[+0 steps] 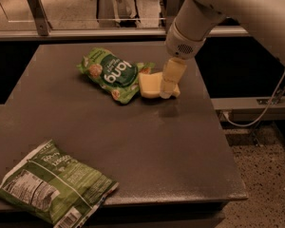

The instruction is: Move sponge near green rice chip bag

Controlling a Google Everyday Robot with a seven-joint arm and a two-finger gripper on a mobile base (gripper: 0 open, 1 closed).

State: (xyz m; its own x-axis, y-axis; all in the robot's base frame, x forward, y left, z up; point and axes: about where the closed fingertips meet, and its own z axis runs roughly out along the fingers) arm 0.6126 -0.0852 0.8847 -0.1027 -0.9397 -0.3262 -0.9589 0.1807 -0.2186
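Lying at the front left corner of the dark table [147, 165], the olive-green nutrition-label bag [52, 186] reaches the front edge and sits well apart from everything else; it plays no part here. Further right and toward the back, the green rice chip bag [115, 75] lies flat with its white lettering up. The sponge [149, 85] rests on the table just right of it, its left edge touching or all but touching the bag's crinkled rim, so the placing looks as good as done. The gripper [167, 92] stands at the sponge's right end, a little above the tabletop. Whether it clamps the foam or has let go, I cannot tell from this view.

2 things could go wrong, in my judgement. If the gripper has the foam clamped when it rises, the sponge comes up with it and leaves the bag. If it sinks and slides left, the foam would shove the light bag or ride up onto it, since nothing braces the bag.

The arm [199, 23] comes in from the upper right, its thick white forearm sloping down and left. The wrist is bent so that the pale gripper points almost straight down at the table. Right of the table, a cable [275, 99] hangs by the frame, clear of the arm.
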